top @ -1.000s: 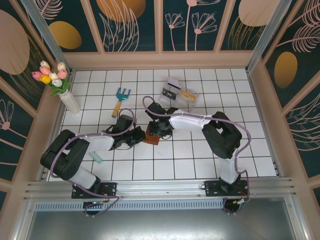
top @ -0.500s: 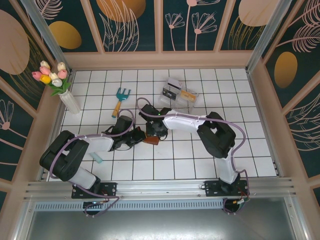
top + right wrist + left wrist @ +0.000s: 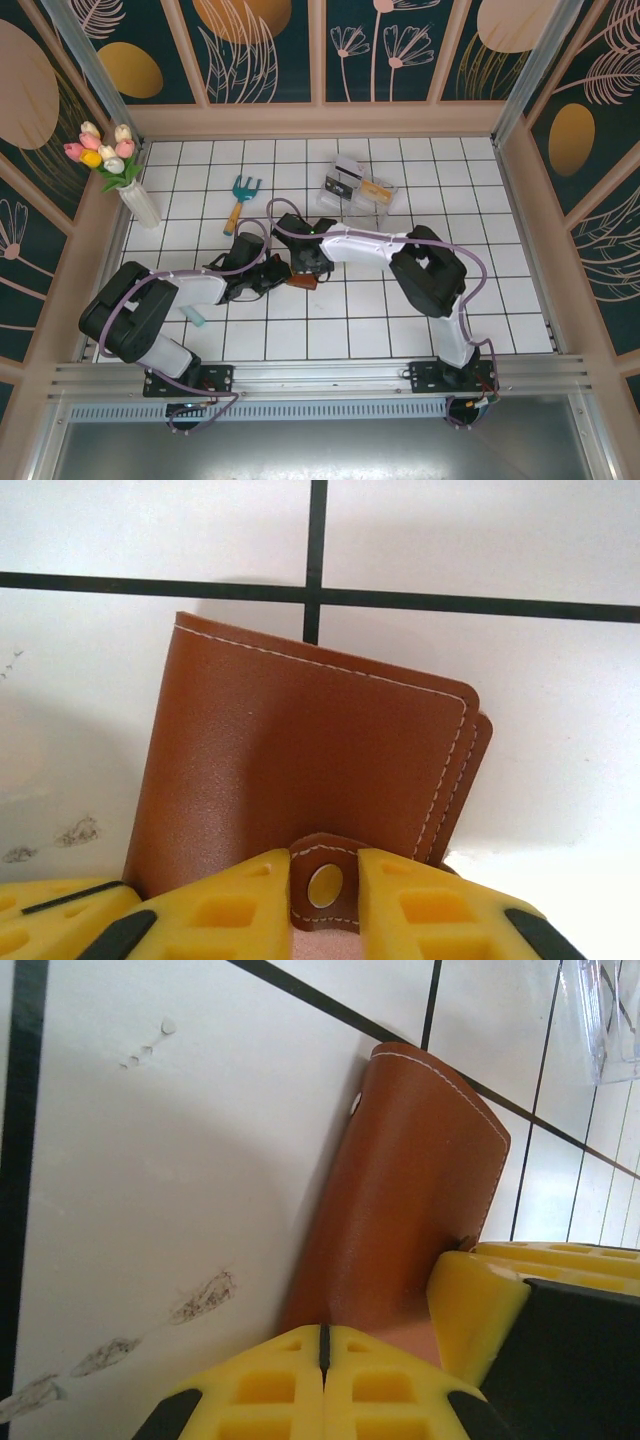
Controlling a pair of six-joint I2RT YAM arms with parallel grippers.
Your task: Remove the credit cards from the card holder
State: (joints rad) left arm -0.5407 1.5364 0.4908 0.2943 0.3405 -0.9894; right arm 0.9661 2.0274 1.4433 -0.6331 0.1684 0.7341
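Right arm swings left across tiles; right gripper narrows around wallet snap tab.

White arms with black joints, lilac cables, yellow gridded tool fingers.

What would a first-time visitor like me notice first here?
Two robot arms meet mid-table, with the left gripper and right gripper both down on a closed brown leather card holder. Up close, the right gripper's yellow fingers pinch its snap tab. In the far left corner stands a white vase of tulips.
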